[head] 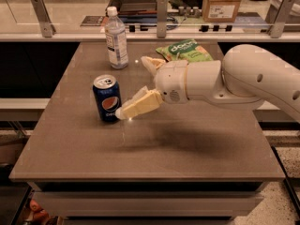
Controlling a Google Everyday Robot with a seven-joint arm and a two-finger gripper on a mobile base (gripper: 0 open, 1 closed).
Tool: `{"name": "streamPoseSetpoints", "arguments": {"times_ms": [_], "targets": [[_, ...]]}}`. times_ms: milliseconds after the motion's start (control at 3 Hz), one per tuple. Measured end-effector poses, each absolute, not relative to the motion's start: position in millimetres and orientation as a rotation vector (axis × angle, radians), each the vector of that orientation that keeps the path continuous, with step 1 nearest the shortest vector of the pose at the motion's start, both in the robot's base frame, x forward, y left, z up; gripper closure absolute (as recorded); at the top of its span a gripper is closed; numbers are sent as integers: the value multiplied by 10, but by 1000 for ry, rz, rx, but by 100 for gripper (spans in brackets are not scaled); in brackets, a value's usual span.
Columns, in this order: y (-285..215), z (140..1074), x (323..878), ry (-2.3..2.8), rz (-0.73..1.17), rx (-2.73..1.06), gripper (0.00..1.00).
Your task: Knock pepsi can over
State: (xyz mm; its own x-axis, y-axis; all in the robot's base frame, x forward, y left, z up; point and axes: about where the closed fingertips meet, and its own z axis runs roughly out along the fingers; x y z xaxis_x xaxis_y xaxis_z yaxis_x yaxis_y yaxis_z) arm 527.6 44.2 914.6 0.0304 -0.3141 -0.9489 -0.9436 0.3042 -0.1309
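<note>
The pepsi can (pixel 107 97), dark blue with a silver top, stands upright on the left half of the brown table (pixel 164 153). My gripper (pixel 131 87) comes in from the right on a white arm. It is open, its two cream fingers spread apart. The lower finger (pixel 138 105) points at the can, its tip at the can's lower right side, touching or almost touching it. The upper finger (pixel 150 64) points up and back, away from the can. Nothing is held.
A clear plastic bottle (pixel 116 39) with a white cap stands behind the can. A green chip bag (pixel 185 50) lies at the back, partly behind the arm. A counter with a cardboard box (pixel 224 1) runs behind the table.
</note>
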Motion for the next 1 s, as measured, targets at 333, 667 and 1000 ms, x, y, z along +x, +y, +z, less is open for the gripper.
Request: {"name": "streamPoseSetpoints", "arguments": {"times_ms": [333, 667, 1000], "targets": [[623, 9075, 5208, 1500, 774, -1217, 0], [790, 8998, 5165, 1533, 753, -1228, 0], [899, 8974, 5149, 1570, 711, -1228, 0]]}}
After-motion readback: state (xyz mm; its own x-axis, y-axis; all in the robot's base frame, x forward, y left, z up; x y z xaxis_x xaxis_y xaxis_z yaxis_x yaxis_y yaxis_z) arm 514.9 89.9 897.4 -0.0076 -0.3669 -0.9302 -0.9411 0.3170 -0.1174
